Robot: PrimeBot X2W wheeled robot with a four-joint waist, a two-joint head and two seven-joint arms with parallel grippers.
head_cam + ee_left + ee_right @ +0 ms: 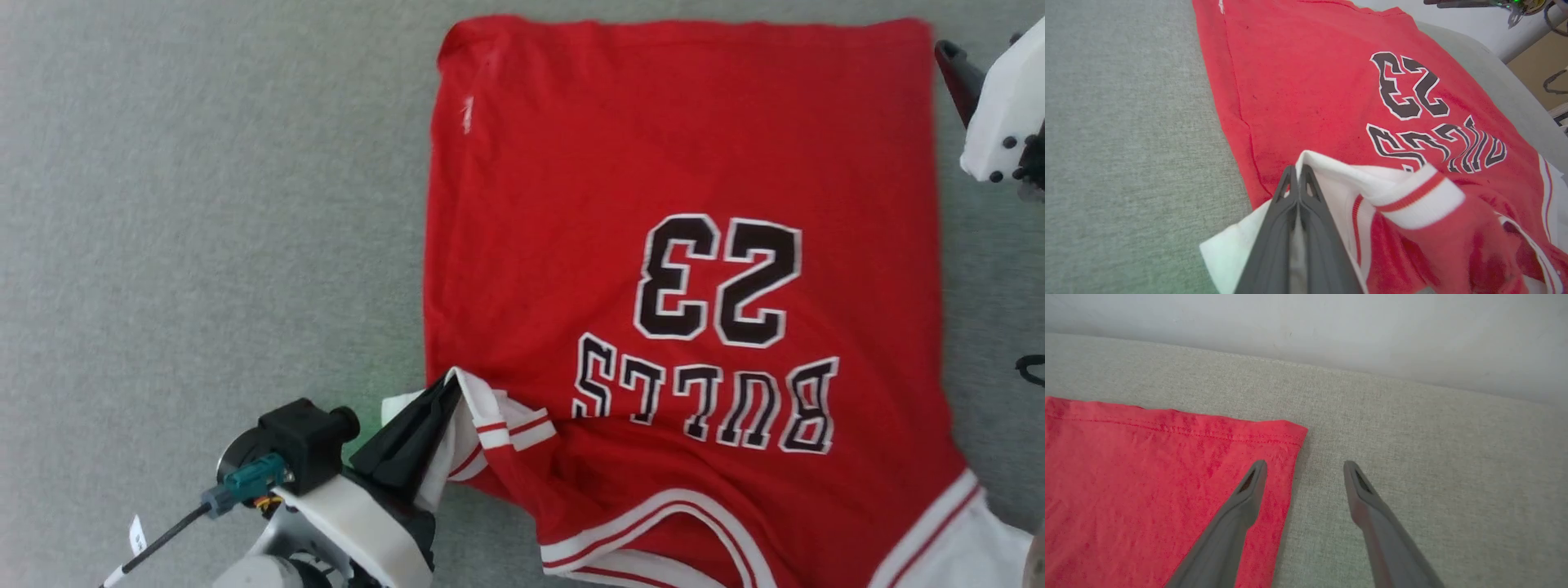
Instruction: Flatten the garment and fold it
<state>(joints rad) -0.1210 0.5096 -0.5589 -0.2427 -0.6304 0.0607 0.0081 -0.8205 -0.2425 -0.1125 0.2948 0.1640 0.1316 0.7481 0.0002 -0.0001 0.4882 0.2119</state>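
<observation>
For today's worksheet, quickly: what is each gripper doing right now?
Left gripper: shut on the white sleeve of the bright red thin jersey shirt.
Right gripper: open, holding nothing.

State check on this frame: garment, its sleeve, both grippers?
garment: spread mostly flat on the grey surface, print up, not yet folded.
near sleeve: pinched, turned in over the red body.
left gripper: fingers shut on the sleeve's white fabric.
right gripper: fingers open at the far hem corner, holding nothing.
</observation>
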